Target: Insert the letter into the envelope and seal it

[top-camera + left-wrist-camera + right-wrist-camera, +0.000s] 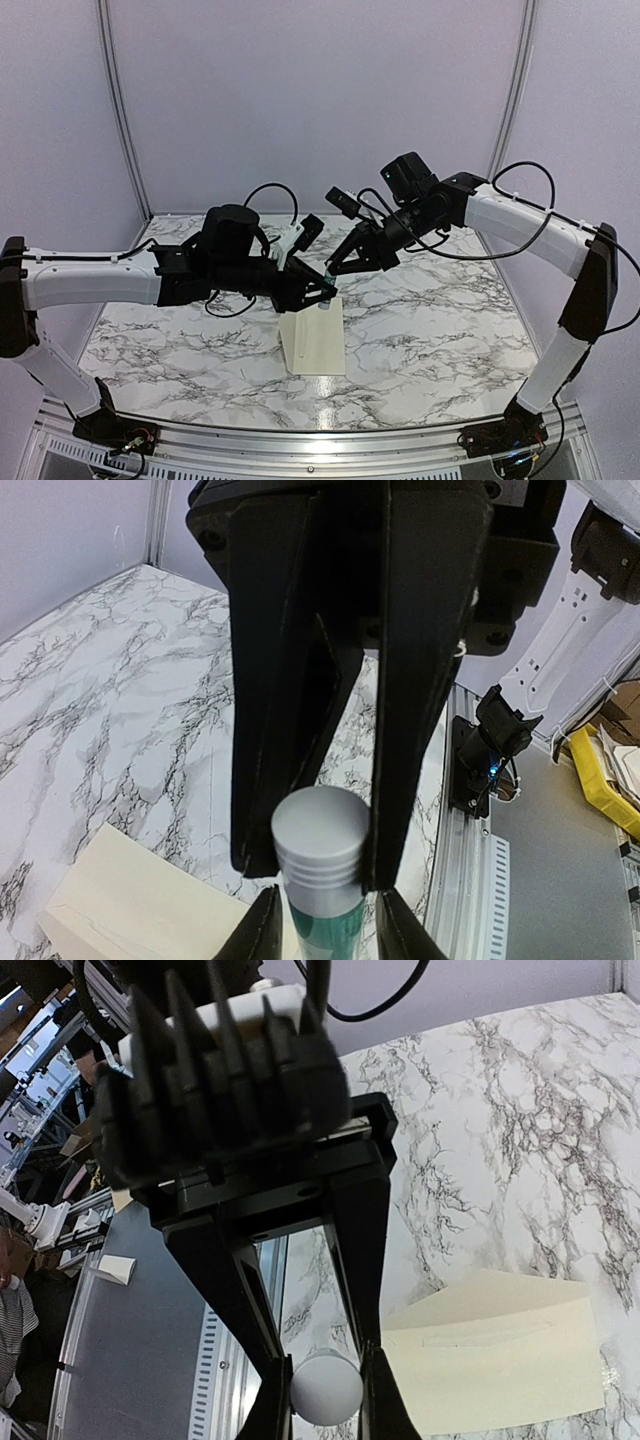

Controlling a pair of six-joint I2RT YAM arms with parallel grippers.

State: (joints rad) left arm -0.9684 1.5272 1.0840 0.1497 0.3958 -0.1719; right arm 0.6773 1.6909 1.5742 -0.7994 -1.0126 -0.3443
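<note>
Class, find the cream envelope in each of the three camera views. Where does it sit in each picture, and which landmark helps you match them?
Top external: the envelope lies in the centre, a little below the middle.
Left wrist: in the bottom-left corner, partly cut off by the edge.
Right wrist: at the lower right, lying flat.
Shared landmark: the glue tube, close to the envelope in every view.

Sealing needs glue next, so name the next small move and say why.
Probably tighten the left gripper on the green body of the glue tube. The right gripper is shut on the cap, which is still on, above the envelope; whether the left one presses the tube is unclear, and pulling the cap needs a firm hold.
</note>
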